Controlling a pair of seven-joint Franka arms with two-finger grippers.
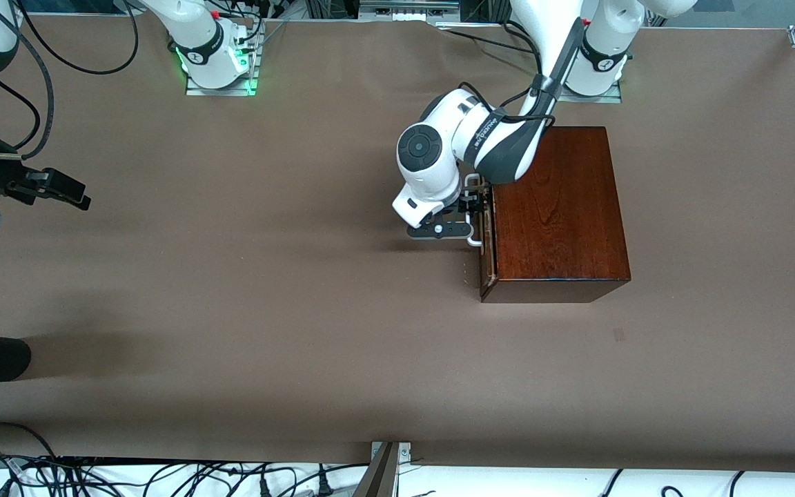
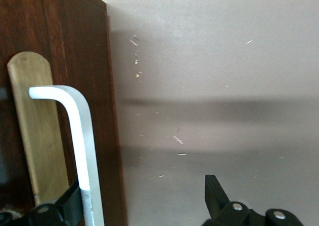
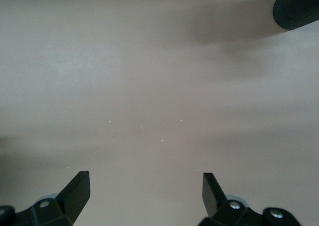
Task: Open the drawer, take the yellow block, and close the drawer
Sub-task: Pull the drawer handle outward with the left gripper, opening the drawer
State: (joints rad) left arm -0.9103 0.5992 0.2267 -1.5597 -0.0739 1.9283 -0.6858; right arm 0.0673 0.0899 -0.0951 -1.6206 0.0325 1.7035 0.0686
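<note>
Brown matting covers the whole table (image 1: 246, 304), and on it, toward my left arm's end, sits the glossy dark wooden box (image 1: 556, 207) with its drawer (image 1: 486, 241) shut flush into the face that looks toward my right arm's end. My left arm comes down from its base and bends over the box's top edge, bringing my left gripper (image 1: 468, 219) right up against that drawer front at the white loop handle (image 1: 473, 238). Through my left wrist camera I see the handle (image 2: 79, 146) standing out from a pale wooden backing strip (image 2: 35, 131) on the reddish-brown front (image 2: 75, 37); one of my fingers (image 2: 70, 206) sits against the handle's bar and the other (image 2: 214, 191) is well off to the side over bare matting, so my left gripper (image 2: 144, 201) is spread wide and has not clamped anything. I cannot see the yellow block in any view. My right gripper (image 1: 59, 190) waits over the bare table at the right arm's end, well apart from the box; its wrist camera shows my right gripper (image 3: 144, 191) with both fingers (image 3: 77, 188) spread wide over plain matting, holding nothing.
</note>
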